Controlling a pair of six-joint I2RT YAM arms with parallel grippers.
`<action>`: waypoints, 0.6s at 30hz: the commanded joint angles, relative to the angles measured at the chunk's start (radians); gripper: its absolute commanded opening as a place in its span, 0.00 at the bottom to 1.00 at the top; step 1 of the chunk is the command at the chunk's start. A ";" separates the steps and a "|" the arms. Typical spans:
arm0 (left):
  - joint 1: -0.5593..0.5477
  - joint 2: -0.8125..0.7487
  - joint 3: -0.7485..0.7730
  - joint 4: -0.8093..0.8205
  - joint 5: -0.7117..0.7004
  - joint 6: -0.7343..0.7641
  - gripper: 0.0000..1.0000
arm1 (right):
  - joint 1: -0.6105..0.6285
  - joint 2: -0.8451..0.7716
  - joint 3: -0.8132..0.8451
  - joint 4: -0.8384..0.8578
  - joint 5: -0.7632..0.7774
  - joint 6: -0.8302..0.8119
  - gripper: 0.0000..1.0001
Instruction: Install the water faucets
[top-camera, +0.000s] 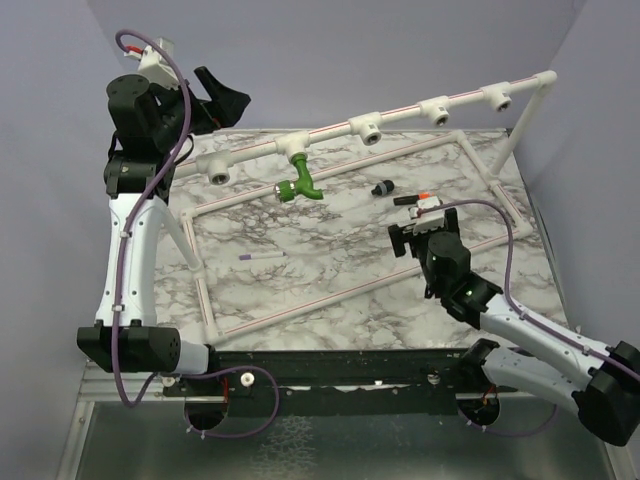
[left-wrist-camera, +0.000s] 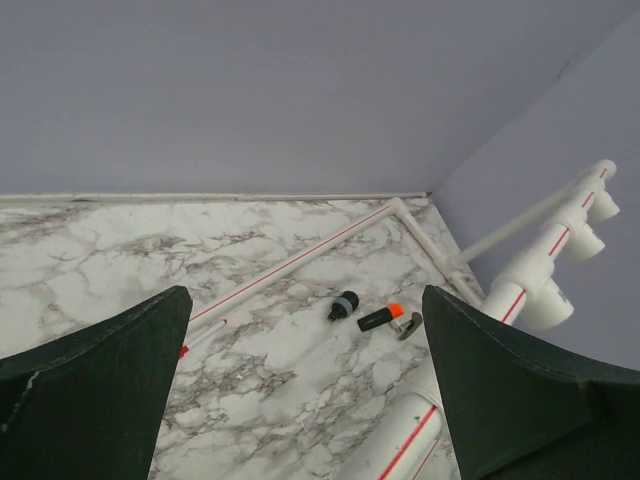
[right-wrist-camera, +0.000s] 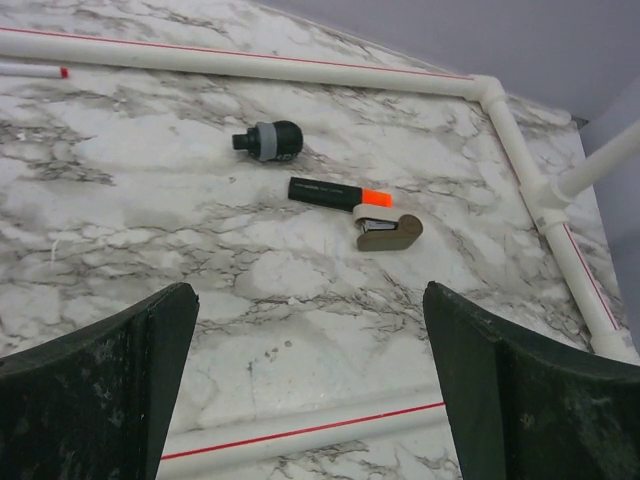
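Noted right gripper (right-wrist-camera: 308, 300) wide open, empty; black-orange marker (right-wrist-camera: 352, 203) just ahead, centred, long axis running finger to finger. Likely needs wrist turn. Noted left gripper (left-wrist-camera: 305, 300) open, empty, farther off; green faucet (top-camera: 297, 183) at pipe socket (top-camera: 296, 147).

The left gripper (top-camera: 224, 97) is raised high, jaws wide. The right gripper (top-camera: 408, 232) hangs low, arm outstretched, jaws wide.

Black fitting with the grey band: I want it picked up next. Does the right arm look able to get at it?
Probably yes. The right gripper is open and points toward the black fitting, which lies alone on the table. The orange marker lies close beside it, not touching.
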 joint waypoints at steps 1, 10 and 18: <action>-0.003 -0.072 0.004 -0.017 0.089 -0.045 0.99 | -0.117 0.047 -0.017 0.105 -0.046 0.100 1.00; -0.047 -0.170 -0.047 -0.007 0.131 -0.050 0.99 | -0.377 0.107 -0.283 0.580 -0.114 0.194 1.00; -0.172 -0.185 -0.029 -0.031 0.117 0.044 0.99 | -0.452 0.330 -0.373 0.889 -0.066 0.084 1.00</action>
